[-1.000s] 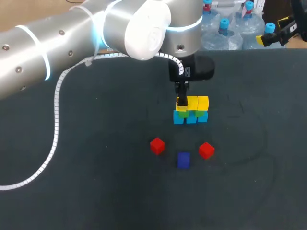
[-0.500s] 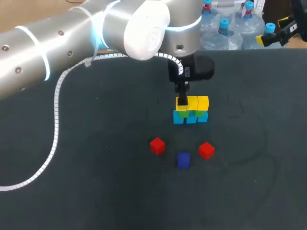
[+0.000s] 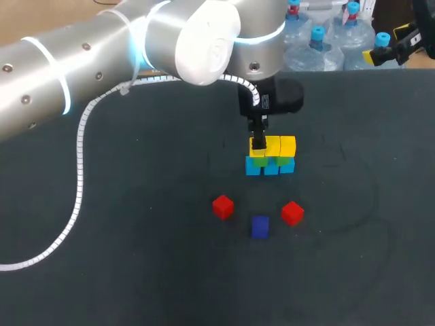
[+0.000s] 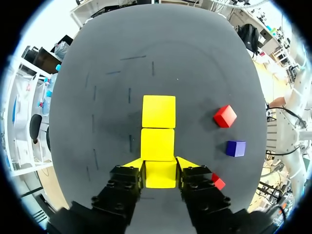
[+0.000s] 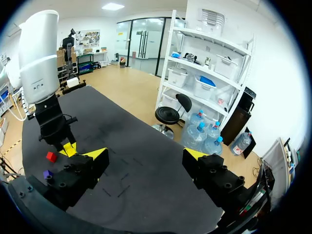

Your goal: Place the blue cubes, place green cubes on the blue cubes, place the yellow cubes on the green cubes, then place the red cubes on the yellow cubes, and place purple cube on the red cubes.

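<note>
Yellow cube sits at the end of the stack's top row, touching the next yellow one. The left tool is pinching it from both sides. It's bright, square-edged, and looks lined up with its row. My worry is that a sticky release or crooked lift drags it off the green cubes and shoves the stack. Right tool is spread wide, well away from the stack.

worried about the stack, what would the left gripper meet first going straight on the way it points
The yellow cube held in the left gripper; pushing on would likely press it into the green cube below.
</note>
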### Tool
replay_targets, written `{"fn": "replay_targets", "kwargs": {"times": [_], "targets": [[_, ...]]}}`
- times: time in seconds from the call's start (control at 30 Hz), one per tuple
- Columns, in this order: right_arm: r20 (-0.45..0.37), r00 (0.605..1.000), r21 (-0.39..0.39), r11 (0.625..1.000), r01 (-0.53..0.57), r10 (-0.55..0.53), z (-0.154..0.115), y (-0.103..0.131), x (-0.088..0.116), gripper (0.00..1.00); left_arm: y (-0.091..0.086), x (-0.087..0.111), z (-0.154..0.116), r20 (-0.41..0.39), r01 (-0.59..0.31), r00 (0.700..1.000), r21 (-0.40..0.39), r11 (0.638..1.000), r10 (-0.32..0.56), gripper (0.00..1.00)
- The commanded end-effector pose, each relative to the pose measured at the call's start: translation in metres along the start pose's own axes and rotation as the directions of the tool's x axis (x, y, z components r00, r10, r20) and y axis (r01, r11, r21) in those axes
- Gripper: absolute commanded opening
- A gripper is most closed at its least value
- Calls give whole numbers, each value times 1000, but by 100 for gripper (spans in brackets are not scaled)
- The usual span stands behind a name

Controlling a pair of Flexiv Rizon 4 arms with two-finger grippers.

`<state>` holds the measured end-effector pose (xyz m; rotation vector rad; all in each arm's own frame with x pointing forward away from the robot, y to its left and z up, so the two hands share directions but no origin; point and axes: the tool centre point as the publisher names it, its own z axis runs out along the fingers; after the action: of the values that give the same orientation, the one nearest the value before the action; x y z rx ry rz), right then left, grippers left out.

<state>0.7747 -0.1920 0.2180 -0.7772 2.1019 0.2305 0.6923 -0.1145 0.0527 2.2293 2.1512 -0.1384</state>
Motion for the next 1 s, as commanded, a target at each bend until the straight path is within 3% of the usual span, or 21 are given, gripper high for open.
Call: {"fn": "replay_targets", "kwargs": {"times": [0.03, 0.1, 0.17, 0.37, 0.7, 0.83, 1.0], "targets": [[-2, 1000, 43, 999, -1, 1, -1, 4, 0, 100, 2, -1, 0, -3, -2, 1000, 1, 1000, 2, 45], [-2, 1000, 43, 999, -1, 1, -1, 4, 0, 100, 2, -1, 0, -6, -3, 1000, 0, 1000, 3, 55], [-2, 1000, 43, 999, -1, 1, -1, 4, 0, 100, 2, -1, 0, -1, -1, 1000, 6, 1000, 1, 100], [-2, 1000, 43, 999, -1, 1, -1, 4, 0, 100, 0, 1, -14, 36, 21, 999, -6, 1000, -21, 100], [-2, 1000, 43, 999, -1, 1, -1, 4, 0, 100, -14, 21, -62, 145, 163, 978, -81, 983, -150, 100], [-2, 1000, 43, 999, -1, 1, -1, 4, 0, 100, -28, 36, -83, 186, 273, 952, -158, 949, -243, 100], [-2, 1000, 43, 999, -1, 1, -1, 4, 0, 100, -49, 47, -101, 229, 400, 909, -253, 881, -347, 100]]}}
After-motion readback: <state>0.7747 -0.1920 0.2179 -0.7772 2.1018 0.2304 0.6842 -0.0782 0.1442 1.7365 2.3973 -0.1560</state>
